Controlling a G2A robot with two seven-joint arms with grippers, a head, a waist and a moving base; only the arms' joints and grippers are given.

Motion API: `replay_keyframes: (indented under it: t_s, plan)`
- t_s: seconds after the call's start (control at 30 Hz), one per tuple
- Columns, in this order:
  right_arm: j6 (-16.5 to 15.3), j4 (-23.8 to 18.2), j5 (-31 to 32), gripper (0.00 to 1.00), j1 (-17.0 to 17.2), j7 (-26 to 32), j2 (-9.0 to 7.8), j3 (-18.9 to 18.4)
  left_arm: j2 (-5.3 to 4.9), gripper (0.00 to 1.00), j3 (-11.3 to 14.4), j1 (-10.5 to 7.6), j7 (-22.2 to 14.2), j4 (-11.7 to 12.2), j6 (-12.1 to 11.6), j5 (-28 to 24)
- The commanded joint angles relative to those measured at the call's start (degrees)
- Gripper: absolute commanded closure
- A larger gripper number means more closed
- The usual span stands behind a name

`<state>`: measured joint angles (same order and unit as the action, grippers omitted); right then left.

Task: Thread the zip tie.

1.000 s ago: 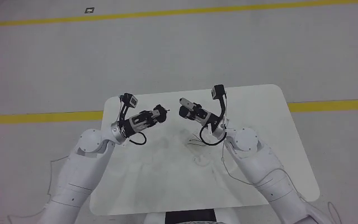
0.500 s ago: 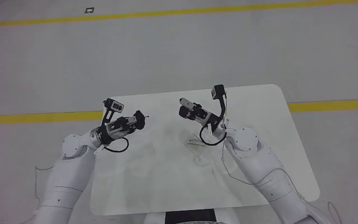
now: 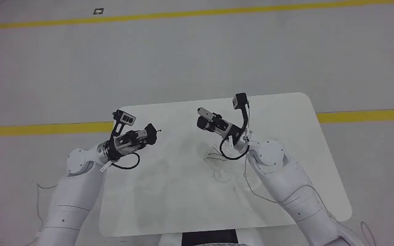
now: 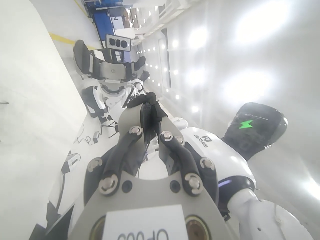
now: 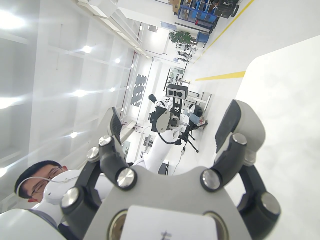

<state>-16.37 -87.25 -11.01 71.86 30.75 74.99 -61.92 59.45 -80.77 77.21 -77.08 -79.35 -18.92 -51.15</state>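
Two fingers of the left gripper [image 4: 147, 116] are pressed together on a thin black zip tie [image 4: 150, 99], whose tip pokes out just past the fingertips. This gripper hangs above the white table [image 3: 295, 123] near its far left corner and points toward the right gripper [image 5: 173, 113]. That one has its fingers spread wide and sits above the table close to the far edge, about midway along it, well apart from the left gripper. Several thin dark strands [image 3: 215, 157] lie on the table near its middle, too small to identify.
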Motion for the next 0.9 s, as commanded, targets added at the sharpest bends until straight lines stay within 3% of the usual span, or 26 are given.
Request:
replay_keyframes:
  t_s: [0.0, 0.8, 0.87]
  plan:
    - [0.0, 0.0, 0.0, 0.00, 0.0, 0.0, 0.00, 0.0, 0.00, 1.00, 0.0, -0.01, 0.2, 0.0, 0.0, 0.1]
    - [0.0, 0.0, 0.0, 0.00, 0.0, 0.0, 0.00, 0.0, 0.00, 1.00, 0.0, -0.01, 0.2, 0.0, 0.0, 0.1]
    - [0.7, -0.1, 2.3, 0.00, 0.1, -0.2, -0.18, -0.2, 0.00, 1.00, 0.0, -0.01, 0.2, 0.0, 0.0, 0.1]
